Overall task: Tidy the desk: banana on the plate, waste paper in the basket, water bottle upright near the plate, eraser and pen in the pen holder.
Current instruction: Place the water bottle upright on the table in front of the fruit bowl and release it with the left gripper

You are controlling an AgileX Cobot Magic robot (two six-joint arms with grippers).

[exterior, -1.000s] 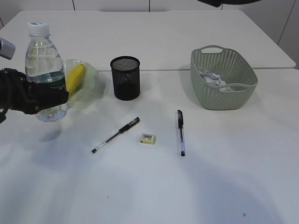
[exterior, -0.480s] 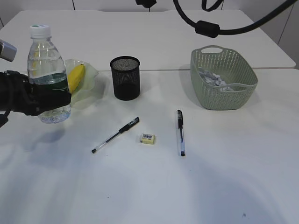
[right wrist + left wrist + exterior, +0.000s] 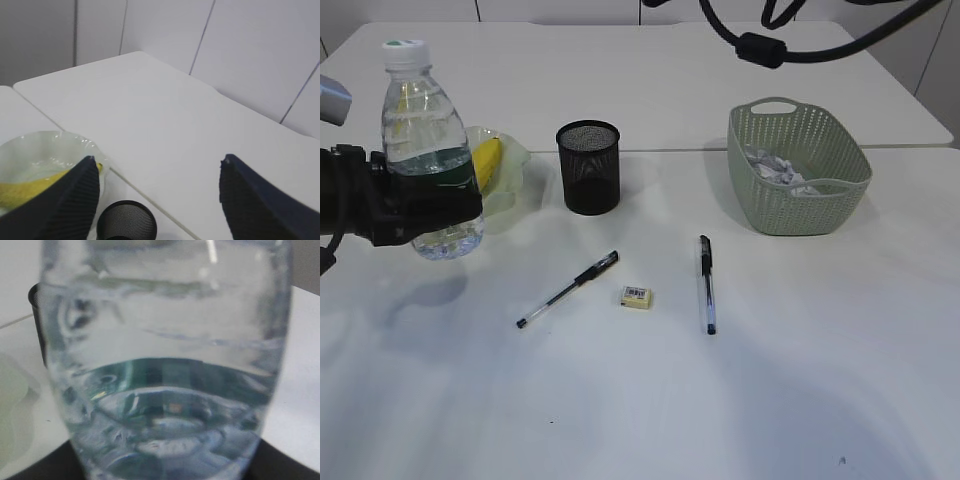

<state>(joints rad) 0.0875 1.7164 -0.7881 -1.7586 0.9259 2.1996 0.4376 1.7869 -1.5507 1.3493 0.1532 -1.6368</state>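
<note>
Clear plastic water bottle [image 3: 428, 150], white cap, partly full: upright, off the table at far left, just near-side of the pale green plate [image 3: 510, 165], clamped in my left gripper [image 3: 415, 205] around its lower body. Thin wall flexes and is slick; water sloshes, so a low hold suits. My right gripper [image 3: 157, 192] hangs spread, empty. Black mesh holder [image 3: 588, 167] rigid. Two pens, eraser: light, loose.

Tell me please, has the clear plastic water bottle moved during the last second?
Yes. The clear plastic water bottle, held by the left gripper, has shifted slightly right, toward the black mesh pen holder, and now overlaps the plate more.
</note>
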